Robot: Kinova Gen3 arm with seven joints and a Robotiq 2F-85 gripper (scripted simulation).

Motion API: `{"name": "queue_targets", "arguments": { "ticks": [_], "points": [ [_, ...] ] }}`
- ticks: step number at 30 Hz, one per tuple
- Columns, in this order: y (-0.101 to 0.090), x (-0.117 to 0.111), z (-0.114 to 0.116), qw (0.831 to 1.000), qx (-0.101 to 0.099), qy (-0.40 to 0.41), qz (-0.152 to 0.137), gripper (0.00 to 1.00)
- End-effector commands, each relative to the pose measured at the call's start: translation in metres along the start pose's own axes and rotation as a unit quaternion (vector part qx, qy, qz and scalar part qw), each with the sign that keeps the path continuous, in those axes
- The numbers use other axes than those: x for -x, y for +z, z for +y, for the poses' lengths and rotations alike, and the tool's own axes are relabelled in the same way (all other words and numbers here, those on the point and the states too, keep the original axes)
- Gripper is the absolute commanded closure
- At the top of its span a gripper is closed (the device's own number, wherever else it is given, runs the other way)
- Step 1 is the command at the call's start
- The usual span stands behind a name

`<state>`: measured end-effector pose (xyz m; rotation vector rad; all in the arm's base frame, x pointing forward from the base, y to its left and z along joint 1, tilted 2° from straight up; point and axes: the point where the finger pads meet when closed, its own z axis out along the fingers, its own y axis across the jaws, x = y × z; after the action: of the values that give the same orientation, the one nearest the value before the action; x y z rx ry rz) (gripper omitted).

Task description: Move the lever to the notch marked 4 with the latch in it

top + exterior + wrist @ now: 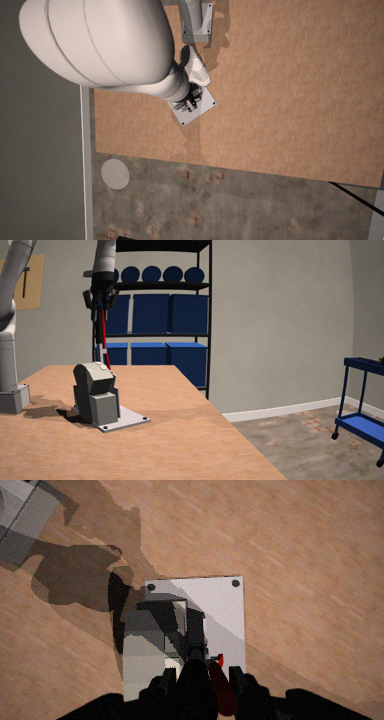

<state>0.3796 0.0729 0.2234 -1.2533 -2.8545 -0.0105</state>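
Observation:
A grey lever housing [95, 392] stands on a pale baseplate [124, 418] on the wooden table. A dark handle with a red bar [104, 336] beside it rises nearly upright from the housing's top. Small number plates [101, 365] lie on the curved top; their digits are too small to read. My gripper [99, 316] comes down from above and is shut on the top of the handle and red bar together. In the wrist view my fingers clasp the dark handle and the red bar [221, 692] over the housing [155, 640]. In the overhead view the arm hides most of the housing [195, 100].
The arm's base [12, 398] is bolted at the table's left end. A black shelf rack with blue boxes [158, 324] stands behind the table. A blue cart [362, 406] stands on the floor at the right.

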Motion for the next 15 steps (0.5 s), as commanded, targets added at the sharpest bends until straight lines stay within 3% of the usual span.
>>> {"name": "queue_targets", "arguments": {
  "ticks": [1,15],
  "points": [
    [0.006,-0.014,0.001,1.000,-0.004,-0.004,0.008,1.00],
    [0.013,-0.041,0.000,1.000,-0.004,-0.004,0.008,1.00]
  ]
}}
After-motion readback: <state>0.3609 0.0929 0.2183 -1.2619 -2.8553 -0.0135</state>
